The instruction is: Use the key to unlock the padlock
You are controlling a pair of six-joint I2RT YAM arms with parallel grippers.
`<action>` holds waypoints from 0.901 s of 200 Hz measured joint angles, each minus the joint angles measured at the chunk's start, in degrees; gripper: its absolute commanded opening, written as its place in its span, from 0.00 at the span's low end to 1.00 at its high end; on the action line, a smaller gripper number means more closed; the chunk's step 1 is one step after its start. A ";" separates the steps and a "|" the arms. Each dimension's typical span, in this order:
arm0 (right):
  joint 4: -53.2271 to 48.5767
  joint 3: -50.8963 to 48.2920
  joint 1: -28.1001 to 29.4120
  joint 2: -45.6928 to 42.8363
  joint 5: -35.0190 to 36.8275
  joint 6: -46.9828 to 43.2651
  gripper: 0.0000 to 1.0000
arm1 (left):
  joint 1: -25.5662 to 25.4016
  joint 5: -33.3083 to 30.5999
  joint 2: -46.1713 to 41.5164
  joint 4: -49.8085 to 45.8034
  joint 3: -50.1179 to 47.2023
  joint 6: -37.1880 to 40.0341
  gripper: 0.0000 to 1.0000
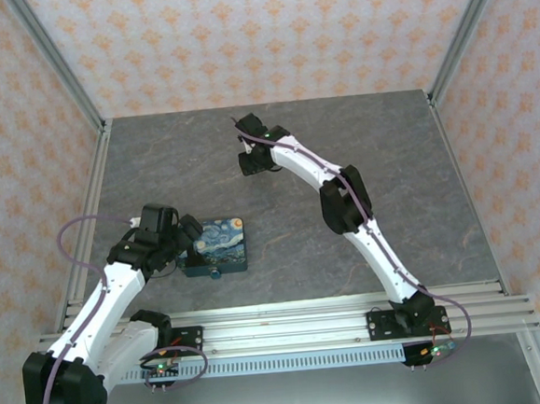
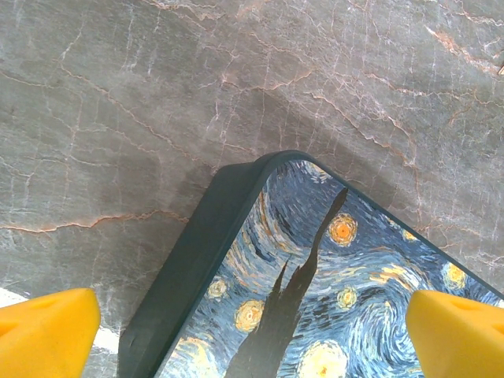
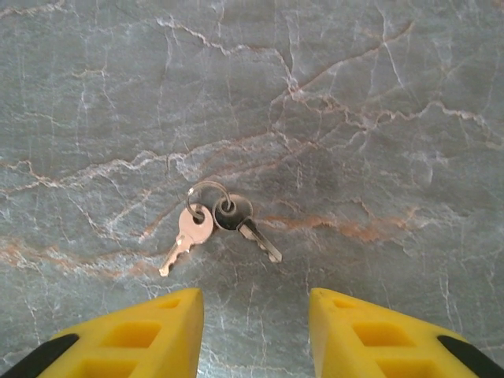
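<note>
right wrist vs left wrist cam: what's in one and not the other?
Right wrist: two small keys joined at their heads, lying flat on the table just beyond the right gripper, whose jaws stand apart with nothing between them. Left wrist: a corner of the starry-night painted box with its dark side wall, under the wide-open left gripper. Both: the grey marbled table and yellow fingertips at the bottom edge.

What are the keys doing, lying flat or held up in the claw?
Lying flat. Both keys rest on the table, just ahead of the open right claw, touching neither finger.
</note>
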 measured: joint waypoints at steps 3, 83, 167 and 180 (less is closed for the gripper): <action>0.00 0.37 0.00 0.20 0.00 -0.11 0.39 | 0.00 0.00 0.00 0.00 0.00 0.00 1.00; 0.24 7.76 0.96 5.20 -0.24 -0.74 0.35 | 0.00 0.02 0.00 0.00 0.00 -0.04 1.00; 1.44 9.31 1.22 7.26 -0.22 -1.27 0.13 | 0.00 0.04 -0.63 -0.02 -0.02 -1.40 1.00; 1.51 9.31 1.22 7.26 -0.24 -1.40 0.07 | 0.00 0.04 -0.66 -0.04 -0.02 -1.49 1.00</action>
